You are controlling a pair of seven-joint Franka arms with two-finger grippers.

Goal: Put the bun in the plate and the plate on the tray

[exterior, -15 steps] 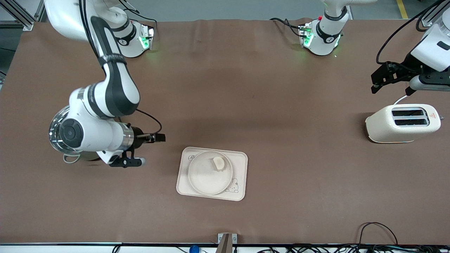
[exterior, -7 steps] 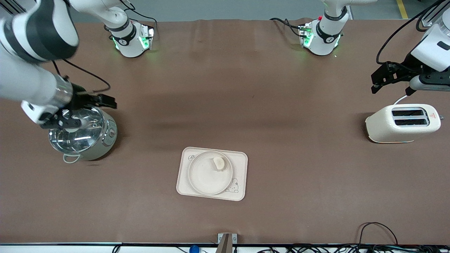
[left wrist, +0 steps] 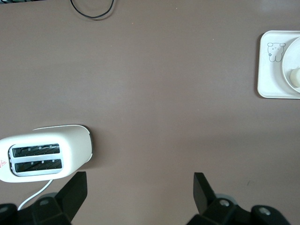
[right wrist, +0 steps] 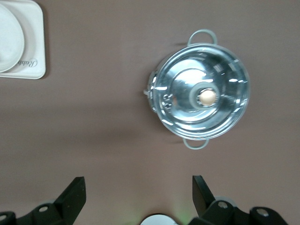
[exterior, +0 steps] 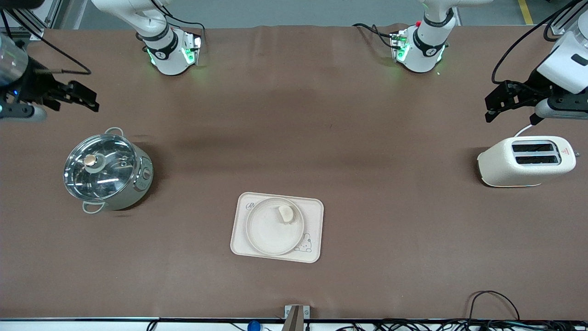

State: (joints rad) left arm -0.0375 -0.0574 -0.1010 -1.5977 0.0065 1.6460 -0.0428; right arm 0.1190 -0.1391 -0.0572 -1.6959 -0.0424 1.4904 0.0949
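The small cream-white bun sits in the round cream plate on the cream rectangular tray, well apart from both raised, wide-open, empty claws: left claw, right claw.

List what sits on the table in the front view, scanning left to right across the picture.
Steel pot with glass lid → cream rectangular tray, carrying the round cream plate and small cream-white bun → cream two-slot toaster.

Cream tray with bunny print; plain cream-white plate.
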